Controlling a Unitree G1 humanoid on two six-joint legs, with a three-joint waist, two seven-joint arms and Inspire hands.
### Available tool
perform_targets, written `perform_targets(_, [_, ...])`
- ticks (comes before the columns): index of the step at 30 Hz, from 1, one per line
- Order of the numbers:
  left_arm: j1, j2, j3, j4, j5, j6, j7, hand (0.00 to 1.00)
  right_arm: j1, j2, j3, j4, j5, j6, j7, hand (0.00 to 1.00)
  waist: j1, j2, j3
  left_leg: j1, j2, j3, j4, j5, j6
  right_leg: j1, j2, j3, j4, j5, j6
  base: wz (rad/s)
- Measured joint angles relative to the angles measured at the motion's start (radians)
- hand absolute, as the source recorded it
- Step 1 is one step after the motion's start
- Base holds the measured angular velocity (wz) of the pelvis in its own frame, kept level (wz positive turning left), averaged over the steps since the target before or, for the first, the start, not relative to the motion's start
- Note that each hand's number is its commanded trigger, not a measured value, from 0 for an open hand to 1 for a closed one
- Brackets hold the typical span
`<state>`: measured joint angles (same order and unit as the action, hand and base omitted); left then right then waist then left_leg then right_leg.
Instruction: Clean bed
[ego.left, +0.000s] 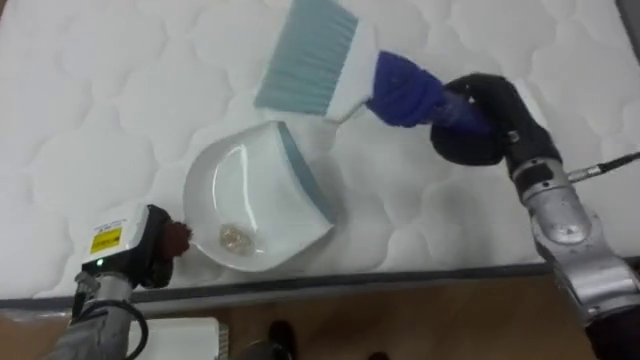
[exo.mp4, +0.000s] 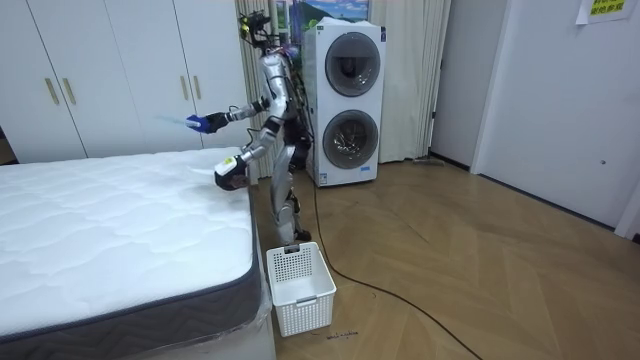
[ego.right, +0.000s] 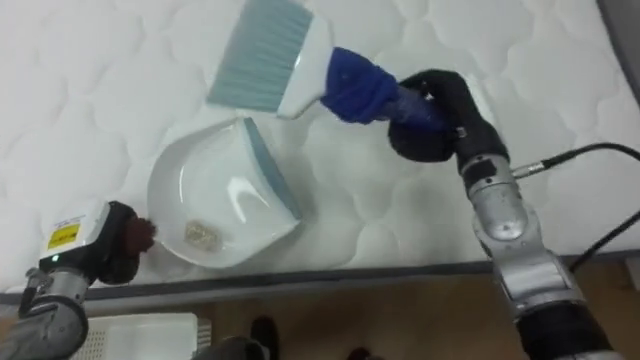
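The right robot hand (ego.left: 478, 122) grips the brush (ego.left: 325, 60) over the bed (ego.left: 80, 90); the left robot hand (ego.left: 142, 255) clasps the dustpan (ego.left: 250, 200) by its handle.

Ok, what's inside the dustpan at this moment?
One small pale scrap lies near the dustpan's back wall, the rest of its floor bare. Its handle is mostly covered by the left hand gripping it.

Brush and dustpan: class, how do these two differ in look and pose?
The blue-handled brush with pale bristles is raised off the white quilted mattress; the white plastic dustpan lies on it. The brush is flat and fanned; the dustpan is a rounded scoop. The dustpan holds a small scrap; the brush holds nothing. Both are gripped: brush by the right hand, dustpan by the left hand.
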<state>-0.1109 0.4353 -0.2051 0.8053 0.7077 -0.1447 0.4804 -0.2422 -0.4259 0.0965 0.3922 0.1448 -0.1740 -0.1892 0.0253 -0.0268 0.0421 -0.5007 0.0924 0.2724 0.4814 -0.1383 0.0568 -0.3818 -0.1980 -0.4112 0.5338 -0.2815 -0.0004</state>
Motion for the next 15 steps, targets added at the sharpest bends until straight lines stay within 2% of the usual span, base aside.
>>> perform_targets(2, [0.009, 0.0, 0.009, -0.008, 0.0, -0.001, 0.012, 1.0, 0.011, 0.0, -0.024, 0.0, 0.056, 0.0, -0.035, 0.0, -0.006, 0.002, -0.0053, 0.014, -0.001, 0.0, -0.004, -0.001, -0.002, 0.02, 0.005, 0.0, -0.011, 0.005, -0.001, 0.04])
perform_targets(3, [0.022, -0.002, 0.016, -0.023, 0.001, -0.001, 0.014, 1.0, 0.018, 0.001, -0.038, 0.0, 0.069, 0.0, -0.057, 0.0, -0.008, 0.004, -0.0112, 0.029, -0.001, 0.0, -0.01, -0.002, -0.003, 0.038, 0.008, 0.0, -0.021, 0.007, 0.002, 0.0])
perform_targets(4, [0.039, -0.014, 0.027, -0.033, 0.001, 0.0, 0.017, 1.0, 0.03, 0.002, -0.045, 0.0, 0.074, -0.001, -0.079, 0.0, -0.007, 0.003, -0.0191, 0.054, -0.004, 0.001, -0.027, -0.002, -0.003, 0.062, 0.01, 0.0, -0.039, 0.011, 0.005, 0.0])
perform_targets(6, [0.065, -0.038, 0.046, -0.045, 0.001, 0.002, 0.018, 1.0, 0.045, 0.002, -0.05, 0.0, 0.089, -0.001, -0.108, 0.0, -0.007, 0.004, -0.0244, 0.105, -0.011, 0.001, -0.055, -0.003, -0.005, 0.11, 0.012, -0.001, -0.066, 0.015, 0.009, 0.0])
perform_targets(9, [0.106, -0.052, 0.049, -0.07, 0.004, 0.005, 0.018, 1.0, 0.081, 0.003, -0.059, -0.014, 0.129, -0.004, -0.152, 0.0, -0.001, 0.005, -0.0407, 0.171, -0.017, -0.001, -0.09, -0.003, -0.013, 0.18, 0.026, -0.001, -0.115, 0.02, 0.017, 0.01])
perform_targets(13, [0.156, -0.062, 0.089, -0.101, 0.001, 0.005, 0.019, 1.0, 0.098, 0.004, -0.071, -0.032, 0.165, -0.023, -0.172, 0.0, 0.011, 0.008, -0.0469, 0.228, -0.016, -0.002, -0.124, -0.001, -0.022, 0.245, 0.047, 0.001, -0.174, 0.03, 0.023, -0.02])
perform_targets(15, [0.175, -0.063, 0.106, -0.109, 0.001, 0.004, 0.019, 1.0, 0.101, 0.018, -0.079, -0.049, 0.164, -0.037, -0.182, 0.0, 0.012, 0.009, -0.0472, 0.239, -0.016, -0.007, -0.129, 0.001, -0.025, 0.259, 0.053, -0.001, -0.185, 0.032, 0.023, 0.0])
